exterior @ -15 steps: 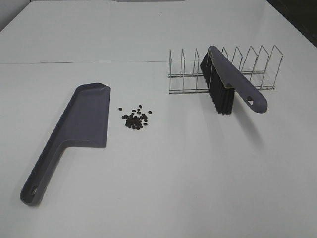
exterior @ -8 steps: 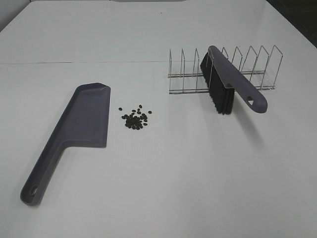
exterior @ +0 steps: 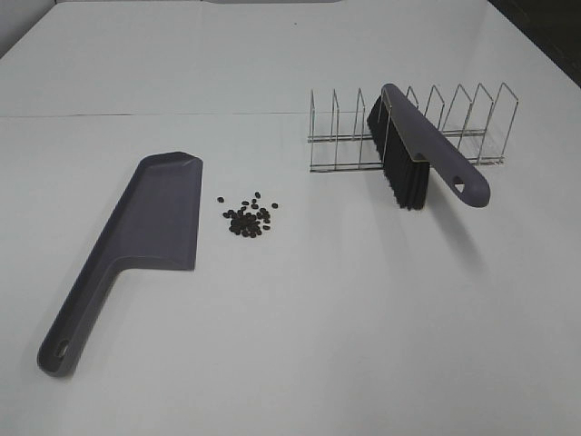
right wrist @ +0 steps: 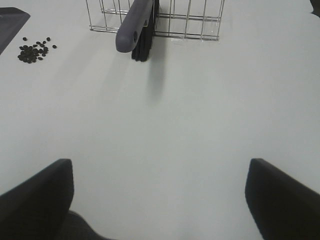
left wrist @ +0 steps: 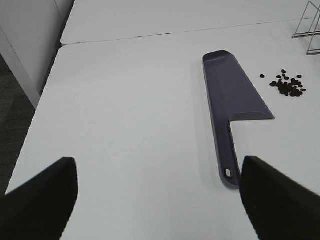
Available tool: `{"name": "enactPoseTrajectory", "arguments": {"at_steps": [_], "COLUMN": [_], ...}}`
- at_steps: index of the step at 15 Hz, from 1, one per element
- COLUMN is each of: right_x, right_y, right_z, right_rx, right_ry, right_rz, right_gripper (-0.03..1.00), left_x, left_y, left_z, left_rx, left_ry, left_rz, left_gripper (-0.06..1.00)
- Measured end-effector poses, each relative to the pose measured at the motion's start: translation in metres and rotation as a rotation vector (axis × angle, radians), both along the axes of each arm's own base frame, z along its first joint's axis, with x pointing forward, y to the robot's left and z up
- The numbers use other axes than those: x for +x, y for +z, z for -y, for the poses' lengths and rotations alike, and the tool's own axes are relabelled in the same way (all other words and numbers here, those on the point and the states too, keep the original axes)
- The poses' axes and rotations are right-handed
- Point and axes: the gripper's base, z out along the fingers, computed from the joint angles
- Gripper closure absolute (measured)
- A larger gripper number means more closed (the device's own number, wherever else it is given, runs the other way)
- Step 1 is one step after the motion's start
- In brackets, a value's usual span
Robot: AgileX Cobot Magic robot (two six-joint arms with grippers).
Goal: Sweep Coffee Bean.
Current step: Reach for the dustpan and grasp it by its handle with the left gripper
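Observation:
A small pile of dark coffee beans (exterior: 247,218) lies on the white table, just right of the grey-purple dustpan (exterior: 145,232), which lies flat with its handle toward the front. The beans (left wrist: 287,85) and dustpan (left wrist: 232,100) also show in the left wrist view, the beans (right wrist: 34,50) in the right wrist view too. A grey-purple brush (exterior: 418,150) with black bristles leans in a wire rack (exterior: 408,127). My left gripper (left wrist: 160,195) is open, well back from the dustpan's handle. My right gripper (right wrist: 160,195) is open over bare table, short of the brush (right wrist: 137,27). Neither gripper shows in the exterior view.
The wire rack (right wrist: 155,20) stands at the back right of the table. A seam between table tops (exterior: 154,114) runs across behind the dustpan. The table's left edge (left wrist: 37,107) drops to a dark floor.

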Motion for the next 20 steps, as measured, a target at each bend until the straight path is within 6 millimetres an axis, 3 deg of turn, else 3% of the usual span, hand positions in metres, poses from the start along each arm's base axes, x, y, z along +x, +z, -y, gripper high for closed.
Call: {"name": "enactPoseTrajectory", "arguments": {"at_steps": [5,8,11,20], "right_x": [0.000,0.000,0.000,0.000], "right_y": [0.000,0.000,0.000,0.000], "right_z": [0.000,0.000,0.000,0.000], "right_rx": [0.000,0.000,0.000,0.000], "right_ry": [0.000,0.000,0.000,0.000], "right_rz": [0.000,0.000,0.000,0.000], "right_gripper": [0.17,0.17,0.17,0.17], "left_x": [0.001,0.014,0.043,0.092], "left_y": [0.000,0.000,-0.004,-0.023], "left_z": [0.000,0.001,0.004,0.007], "left_rx": [0.001,0.008,0.025,0.044], "left_ry": [0.000,0.001,0.000,0.031], "left_rz": [-0.007,-0.087,-0.274,-0.605], "left_gripper": [0.13,0.13,0.13,0.13]}}
